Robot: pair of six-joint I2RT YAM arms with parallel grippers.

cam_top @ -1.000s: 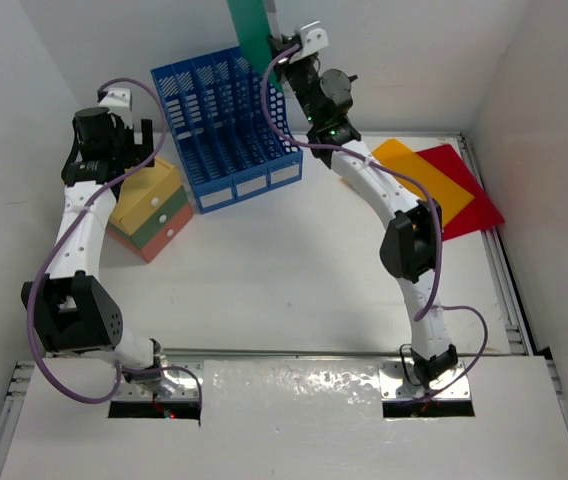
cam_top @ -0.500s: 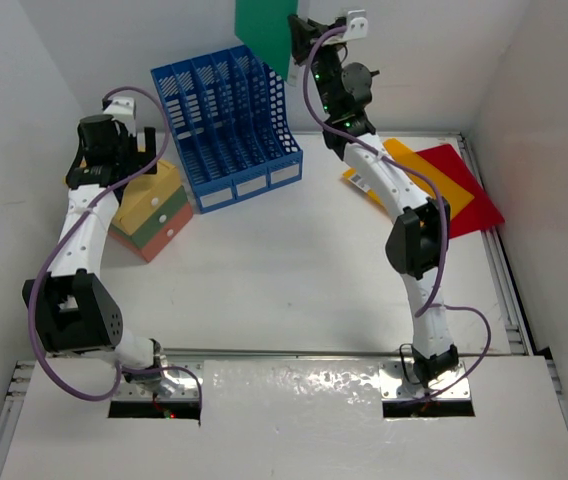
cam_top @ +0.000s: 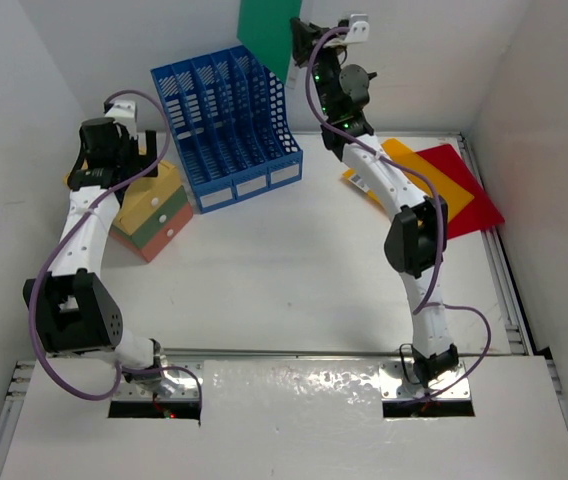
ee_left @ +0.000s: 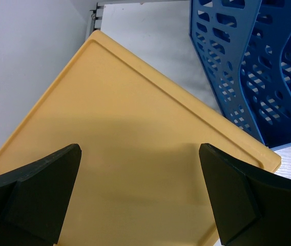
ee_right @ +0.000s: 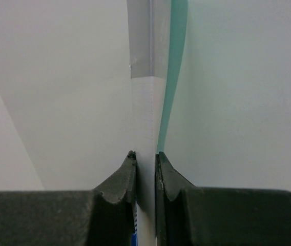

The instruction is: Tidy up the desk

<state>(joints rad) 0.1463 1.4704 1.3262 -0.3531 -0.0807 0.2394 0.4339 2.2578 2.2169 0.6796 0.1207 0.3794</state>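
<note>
The desk (cam_top: pixel 264 260) is a white tabletop with rails at its edges. My right gripper (cam_top: pixel 299 45) is raised high at the back, above the right end of the blue file rack (cam_top: pixel 226 125), and is shut on a green folder (cam_top: pixel 264 35) that hangs upright. In the right wrist view the green folder (ee_right: pixel 173 77) shows edge-on, pinched in the right gripper (ee_right: pixel 145 160). My left gripper (cam_top: pixel 144 150) hovers over the yellow-topped drawer box (cam_top: pixel 154 210). It stands open (ee_left: pixel 140 195) above the yellow top (ee_left: pixel 130 128), with nothing between its fingers.
An orange folder (cam_top: pixel 429 185) and a red folder (cam_top: pixel 469 200) lie overlapped at the right edge of the desk. The file rack (ee_left: pixel 253 66) stands just right of the drawer box. White walls enclose the back and sides.
The right arm has swung the green folder slightly right and turned its wrist, and is still moving. The left gripper shifted a little over the drawer box.
</note>
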